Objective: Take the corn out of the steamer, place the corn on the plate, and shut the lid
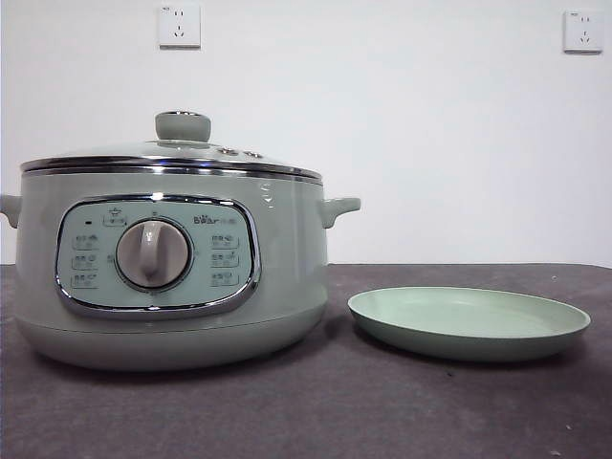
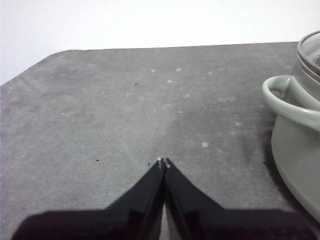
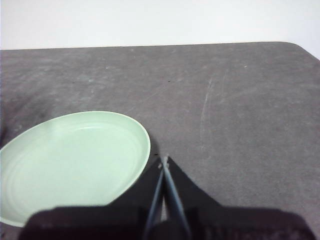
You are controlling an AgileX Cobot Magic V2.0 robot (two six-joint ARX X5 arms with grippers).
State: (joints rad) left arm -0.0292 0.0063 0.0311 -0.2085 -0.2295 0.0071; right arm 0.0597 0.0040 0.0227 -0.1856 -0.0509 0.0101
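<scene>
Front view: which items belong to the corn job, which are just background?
Job: steamer, lid on it, plate with nothing on it. Corn not visible.
Background: two wall sockets, dark table.

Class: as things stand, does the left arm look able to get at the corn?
Probably not yet. No corn is visible; the lid sits closed on the steamer. The left gripper, shut, waits beside the steamer over bare table; the lid must come off first.

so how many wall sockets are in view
2. One socket is on the wall above the steamer; the other is at the top right, above the plate. More could lie outside the frame.
</scene>
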